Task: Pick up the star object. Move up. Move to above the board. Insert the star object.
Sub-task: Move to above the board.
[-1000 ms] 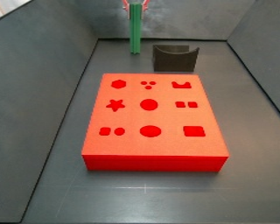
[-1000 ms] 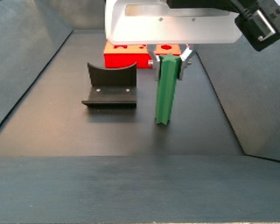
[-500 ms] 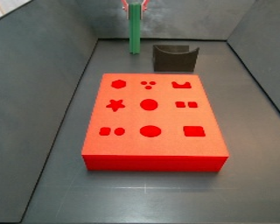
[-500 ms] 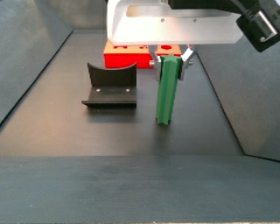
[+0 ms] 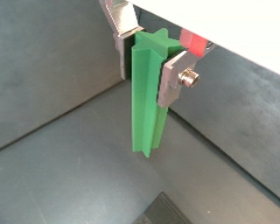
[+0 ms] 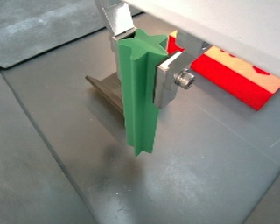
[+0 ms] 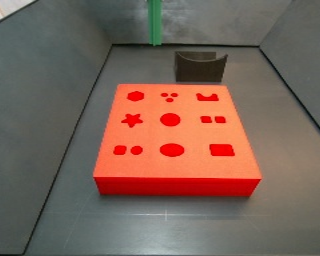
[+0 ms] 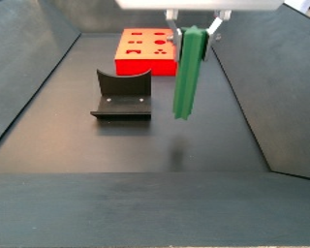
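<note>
My gripper (image 8: 193,27) is shut on the top of the star object (image 8: 189,73), a long green peg with a star-shaped end. It hangs upright above the floor, off to one side of the fixture (image 8: 121,94). In both wrist views the silver fingers (image 5: 171,74) (image 6: 168,79) clamp the peg (image 5: 145,96) (image 6: 139,96) on two sides. In a side view only the peg's lower part (image 7: 155,22) shows at the top edge, beyond the red-orange board (image 7: 170,125). The star hole (image 7: 132,121) lies in the board's left column. The board also shows in a side view (image 8: 151,50).
The dark grey fixture (image 7: 199,66) stands on the floor between the board and the back wall. Grey walls slope up on both sides of the dark floor (image 8: 144,165). The board's corner shows in a wrist view (image 6: 236,74).
My gripper has risen with the peg. The peg's lower end has left the floor and now hangs in the air.
</note>
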{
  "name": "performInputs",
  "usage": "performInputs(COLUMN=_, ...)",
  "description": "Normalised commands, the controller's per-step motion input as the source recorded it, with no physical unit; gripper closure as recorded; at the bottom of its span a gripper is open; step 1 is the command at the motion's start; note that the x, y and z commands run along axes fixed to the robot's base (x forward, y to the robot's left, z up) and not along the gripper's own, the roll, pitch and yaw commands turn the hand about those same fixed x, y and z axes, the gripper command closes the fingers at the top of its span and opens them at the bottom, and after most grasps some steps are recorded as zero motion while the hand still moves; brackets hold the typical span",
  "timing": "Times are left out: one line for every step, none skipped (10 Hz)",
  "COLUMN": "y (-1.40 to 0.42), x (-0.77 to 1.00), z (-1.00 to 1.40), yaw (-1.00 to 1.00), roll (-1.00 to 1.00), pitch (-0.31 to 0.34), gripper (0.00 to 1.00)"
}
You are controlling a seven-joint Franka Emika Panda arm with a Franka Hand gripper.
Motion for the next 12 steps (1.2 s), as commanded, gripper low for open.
performInputs(y=0.03, x=0.28, z=1.00, yaw=-0.37, roll=0.29, pitch=0.198, gripper=1.00)
performInputs(y=0.02, x=0.28, z=1.00, yaw=-0.34, roll=0.27, pitch=0.211, gripper=1.00)
performInputs(y=0.02, x=0.26, z=1.00, yaw=-0.25, roll=0.22, pitch=0.218, gripper=1.00)
performInputs(y=0.01, x=0.22, z=1.00, yaw=-0.12, roll=0.14, pitch=0.177, gripper=1.00)
performInputs(y=0.01, x=0.21, z=1.00, yaw=-0.08, roll=0.11, pitch=0.154, gripper=1.00)
performInputs(y=0.01, x=0.19, z=1.00, yaw=-0.04, roll=0.08, pitch=0.133, gripper=1.00)
performInputs(y=0.01, x=0.17, z=1.00, yaw=-0.02, roll=0.06, pitch=0.122, gripper=1.00)
performInputs(y=0.01, x=0.15, z=1.00, yaw=-0.02, roll=0.05, pitch=0.115, gripper=1.00)
performInputs(y=0.00, x=0.11, z=0.86, yaw=-0.02, roll=0.05, pitch=0.115, gripper=1.00)
performInputs(y=0.00, x=0.07, z=0.70, yaw=-0.02, roll=0.04, pitch=0.108, gripper=1.00)
performInputs(y=0.00, x=0.04, z=0.53, yaw=-0.02, roll=0.04, pitch=0.101, gripper=1.00)
performInputs(y=0.00, x=0.03, z=0.37, yaw=-0.02, roll=0.04, pitch=0.092, gripper=1.00)
